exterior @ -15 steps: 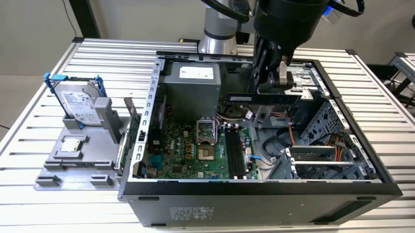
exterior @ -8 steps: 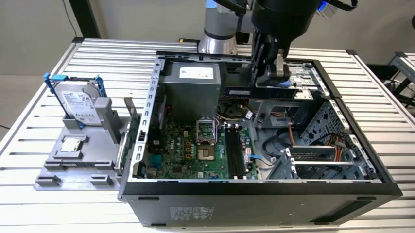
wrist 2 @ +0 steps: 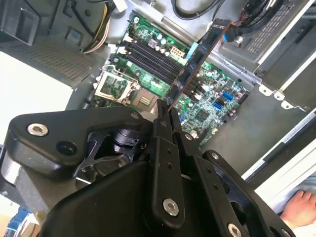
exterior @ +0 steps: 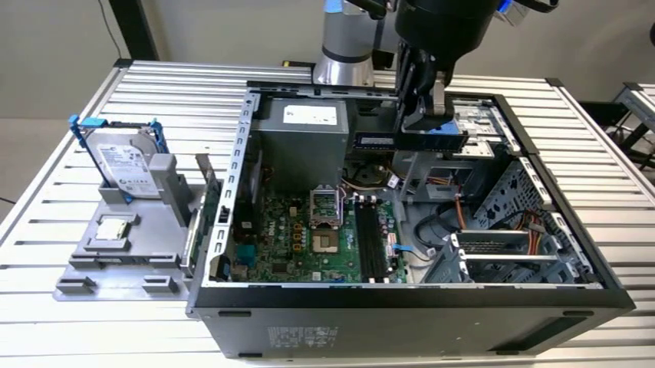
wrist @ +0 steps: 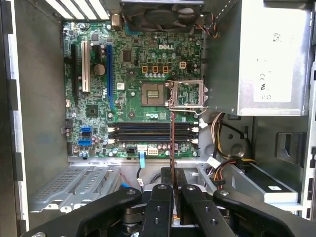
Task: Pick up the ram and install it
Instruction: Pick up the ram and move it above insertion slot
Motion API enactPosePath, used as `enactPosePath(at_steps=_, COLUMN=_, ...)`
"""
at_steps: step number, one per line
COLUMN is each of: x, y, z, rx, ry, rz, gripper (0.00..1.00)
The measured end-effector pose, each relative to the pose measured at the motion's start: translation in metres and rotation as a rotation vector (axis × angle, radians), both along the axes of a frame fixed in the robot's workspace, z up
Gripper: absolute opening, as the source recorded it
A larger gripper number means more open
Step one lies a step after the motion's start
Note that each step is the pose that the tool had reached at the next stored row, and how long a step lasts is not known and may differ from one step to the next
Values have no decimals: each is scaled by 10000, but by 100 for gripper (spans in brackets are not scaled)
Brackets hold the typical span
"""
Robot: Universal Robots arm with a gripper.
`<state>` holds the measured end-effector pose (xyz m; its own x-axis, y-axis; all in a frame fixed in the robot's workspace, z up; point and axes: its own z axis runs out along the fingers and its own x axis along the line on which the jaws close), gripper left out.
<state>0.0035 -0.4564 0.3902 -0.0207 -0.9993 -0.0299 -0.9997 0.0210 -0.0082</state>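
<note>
I saw my gripper [wrist: 172,193] clamped on the ram [wrist: 172,148], which was turned edge-on over the green motherboard [wrist: 128,64], its thin edge crossing the long black slots [wrist: 148,133].

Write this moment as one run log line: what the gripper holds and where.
gripper: shut on the ram | ram: in the air above the motherboard of the open computer case | memory slots: ram not seated
</note>
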Motion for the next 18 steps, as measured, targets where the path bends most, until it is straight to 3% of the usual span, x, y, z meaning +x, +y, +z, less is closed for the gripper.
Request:
enactPosePath(at_steps=14, x=0, y=1, z=0, rx=0, ry=16, rz=-12, gripper=0)
enactPosePath(at_steps=18, x=0, y=1, z=0, rx=0, ry=15, rz=-269, gripper=0)
